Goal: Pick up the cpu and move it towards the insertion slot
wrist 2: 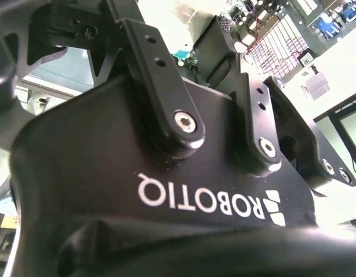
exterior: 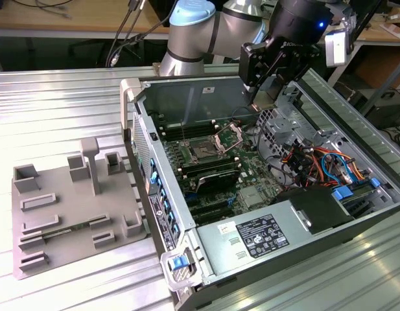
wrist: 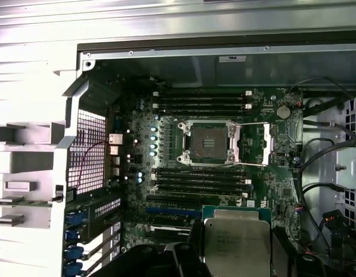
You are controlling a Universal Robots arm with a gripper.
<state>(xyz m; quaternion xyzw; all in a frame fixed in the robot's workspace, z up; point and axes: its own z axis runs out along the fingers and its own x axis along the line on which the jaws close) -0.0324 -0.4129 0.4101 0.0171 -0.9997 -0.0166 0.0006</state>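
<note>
Ribbed metal benching carries an open computer case (exterior: pixel 297 214) lying on its side, with a grey tray (exterior: pixel 70 207) of raised blocks beside it toward the exterior view's left. Inside the case, the slot (wrist: pixel 209 140) sits in the middle of the motherboard (wrist: pixel 166 190), its steel frame swung open and the dark socket bare, between two banks of long black memory slots (wrist: pixel 201 180). The arm hangs over the far side of the case in the exterior view, with the gripper (exterior: pixel 261 91) above the board and well clear of it. In the first wrist view the cpu (wrist: pixel 236 242) shows close to the camera, pale top facing up, with the dark fingers (wrist: pixel 195 236) pressed against its edges, so the gripper is clamped on it and the chip is lifted. By my reading, the pickup is done and the carry is in hand: the cpu hangs apart from the slot, beyond the nearer memory bank. Closing that gap calls for travel across the board while keeping the chip level and square to the socket, clear of the raised frame and lever (wrist: pixel 247 164).
</note>
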